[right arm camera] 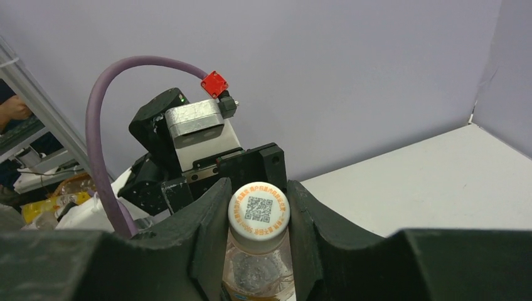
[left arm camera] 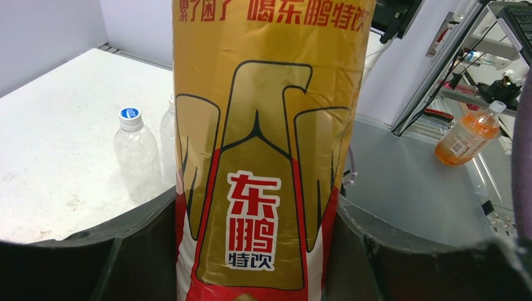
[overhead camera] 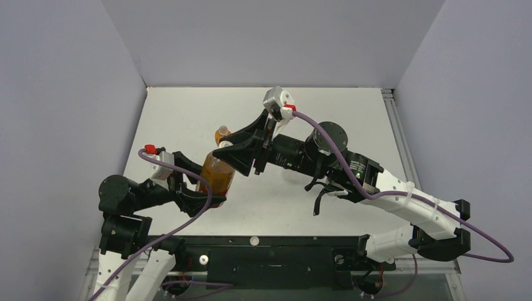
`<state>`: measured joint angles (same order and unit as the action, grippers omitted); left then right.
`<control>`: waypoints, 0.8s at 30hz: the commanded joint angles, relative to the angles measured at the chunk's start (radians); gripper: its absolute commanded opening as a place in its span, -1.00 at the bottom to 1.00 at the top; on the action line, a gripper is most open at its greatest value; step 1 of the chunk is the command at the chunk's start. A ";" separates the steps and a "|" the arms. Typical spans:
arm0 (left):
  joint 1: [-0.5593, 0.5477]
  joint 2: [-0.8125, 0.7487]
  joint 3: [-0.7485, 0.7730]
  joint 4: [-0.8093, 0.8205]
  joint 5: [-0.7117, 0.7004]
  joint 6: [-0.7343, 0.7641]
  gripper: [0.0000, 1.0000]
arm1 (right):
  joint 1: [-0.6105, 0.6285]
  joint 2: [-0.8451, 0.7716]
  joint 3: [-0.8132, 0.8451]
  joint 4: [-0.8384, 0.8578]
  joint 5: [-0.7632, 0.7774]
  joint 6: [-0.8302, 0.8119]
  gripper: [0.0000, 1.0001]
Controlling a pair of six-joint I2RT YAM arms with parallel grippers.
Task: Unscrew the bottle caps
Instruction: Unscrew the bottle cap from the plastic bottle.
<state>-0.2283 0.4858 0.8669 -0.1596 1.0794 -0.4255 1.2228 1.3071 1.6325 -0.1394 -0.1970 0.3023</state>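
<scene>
Bottle (left arm camera: 263,157), gold-labelled, firmly within left gripper (overhead camera: 202,193); right gripper (right arm camera: 257,221) opening around its white cap (right arm camera: 258,207).

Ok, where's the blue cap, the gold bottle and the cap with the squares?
blue cap (left arm camera: 130,113), left wrist view, its top.
gold bottle (left arm camera: 266,157), left wrist view, label middle.
cap with squares (right arm camera: 258,212), right wrist view, its printed top.

White table (overhead camera: 351,113), scuffed in places. Pale lilac walls (overhead camera: 270,37) on three sides; black rail (overhead camera: 276,251) along near edge.
</scene>
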 commanded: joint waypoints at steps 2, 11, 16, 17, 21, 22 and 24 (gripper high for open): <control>-0.004 -0.001 0.036 0.007 -0.047 0.067 -1.00 | 0.004 0.005 -0.006 0.069 0.111 0.064 0.00; -0.005 -0.023 -0.024 -0.087 -0.329 0.384 -1.00 | 0.025 0.083 0.191 -0.134 0.453 0.067 0.48; -0.006 -0.039 -0.055 -0.080 -0.409 0.499 -1.00 | 0.027 0.137 0.246 -0.178 0.575 0.091 0.47; -0.005 -0.039 -0.058 -0.076 -0.434 0.517 -1.00 | 0.028 0.145 0.250 -0.185 0.596 0.096 0.45; -0.005 -0.033 -0.061 -0.058 -0.480 0.535 -1.00 | 0.037 0.163 0.224 -0.149 0.603 0.123 0.41; -0.005 -0.030 -0.060 -0.058 -0.488 0.536 -1.00 | 0.042 0.166 0.222 -0.137 0.602 0.125 0.39; -0.006 -0.025 -0.057 -0.062 -0.497 0.537 -1.00 | 0.047 0.173 0.219 -0.131 0.601 0.132 0.36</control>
<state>-0.2287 0.4549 0.8005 -0.2504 0.6468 0.0673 1.2514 1.4700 1.8496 -0.2951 0.3634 0.4068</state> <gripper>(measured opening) 0.594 0.695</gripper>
